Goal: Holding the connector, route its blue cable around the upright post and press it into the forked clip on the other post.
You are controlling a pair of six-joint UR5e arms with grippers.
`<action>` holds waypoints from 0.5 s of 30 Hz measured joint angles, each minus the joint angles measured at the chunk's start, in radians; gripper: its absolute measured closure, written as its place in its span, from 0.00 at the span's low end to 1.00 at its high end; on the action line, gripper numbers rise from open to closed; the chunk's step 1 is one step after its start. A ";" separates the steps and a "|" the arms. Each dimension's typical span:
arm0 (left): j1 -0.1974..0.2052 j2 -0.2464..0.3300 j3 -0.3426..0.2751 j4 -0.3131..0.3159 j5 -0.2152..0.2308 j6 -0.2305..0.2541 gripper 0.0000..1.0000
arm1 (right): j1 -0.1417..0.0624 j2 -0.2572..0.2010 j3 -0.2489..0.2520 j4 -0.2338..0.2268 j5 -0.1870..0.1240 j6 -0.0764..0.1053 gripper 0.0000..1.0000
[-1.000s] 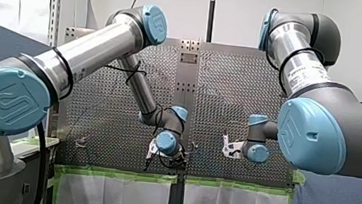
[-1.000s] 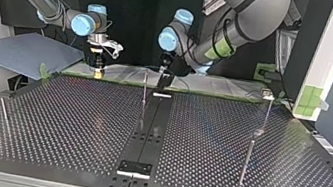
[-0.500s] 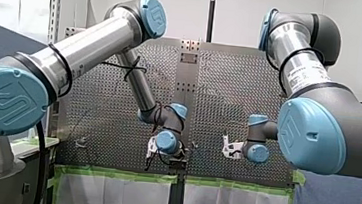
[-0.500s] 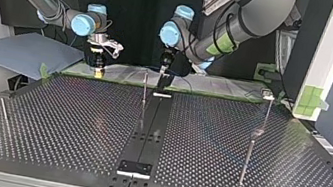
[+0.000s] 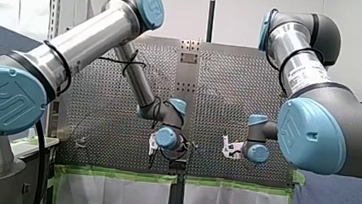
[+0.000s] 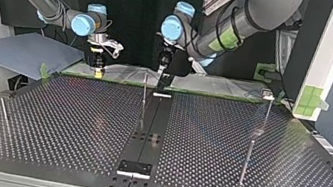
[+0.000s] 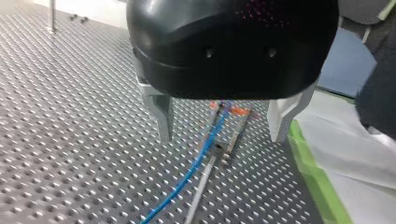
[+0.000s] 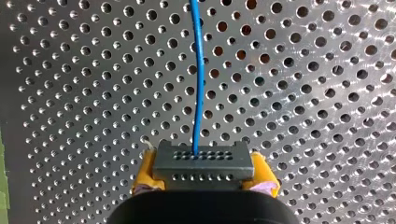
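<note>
In the right wrist view my right gripper [image 8: 203,186] is shut, yellow pads on both sides of the grey connector [image 8: 201,163]. The blue cable [image 8: 198,70] runs straight ahead from it over the perforated plate. The left wrist view has my left gripper [image 7: 222,137] open, its metal fingers [image 7: 163,116] standing wide either side of the blue cable [image 7: 194,168] and a thin metal post [image 7: 201,186] below. In the top view my left gripper [image 6: 164,73] hangs beside a thin upright post [image 6: 144,92]; my right gripper [image 6: 97,67] is at the far edge, left of it.
Further thin posts stand on the perforated table [image 6: 74,119]: two at the top view's right [image 6: 267,112] [image 6: 246,162] and one at its left [image 6: 2,110]. Green tape and white sheeting [image 7: 327,182] line the table's edge near both grippers. A grey board [image 6: 24,53] lies off the corner.
My left arm's wrist has lifted a little above the table beside the thin post. My right arm has stayed where it was, still shut on the connector.
</note>
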 joint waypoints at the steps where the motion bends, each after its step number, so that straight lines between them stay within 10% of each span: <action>1: 0.000 0.010 -0.004 -0.002 0.008 0.002 0.00 | 0.000 0.000 0.000 0.000 0.000 0.000 1.00; 15: 0.000 0.027 -0.020 -0.055 0.053 0.043 0.00 | 0.004 0.000 0.000 0.005 0.000 -0.001 1.00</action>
